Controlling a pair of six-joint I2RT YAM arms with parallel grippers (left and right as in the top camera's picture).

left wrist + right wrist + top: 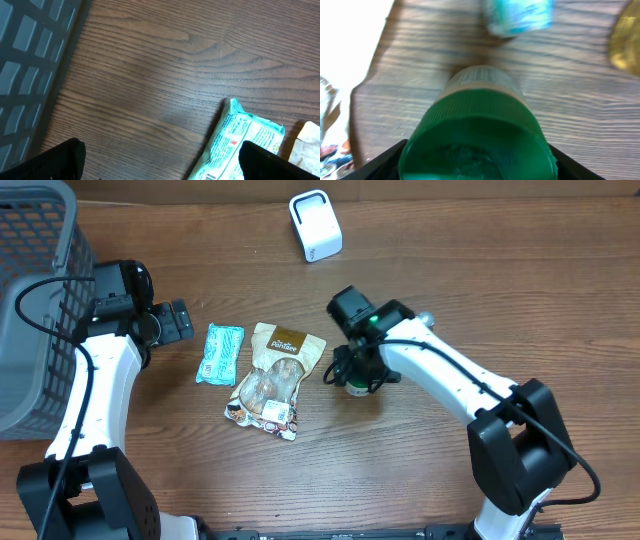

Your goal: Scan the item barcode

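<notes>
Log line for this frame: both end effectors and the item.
left end effector open, empty, near teal packet | right end effector astride green-capped bottle, grip unclear | white scanner apart, far side

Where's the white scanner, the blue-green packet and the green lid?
white scanner point(316, 226), overhead view, middle of its top face.
blue-green packet point(219, 354), overhead view, middle of the wrapper.
green lid point(475, 115), right wrist view, its ribbed side.

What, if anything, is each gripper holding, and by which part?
Left gripper: nothing, fingers wide apart. Right gripper: fingers flank the green cap of a small bottle; whether they grip it cannot be told.
</notes>
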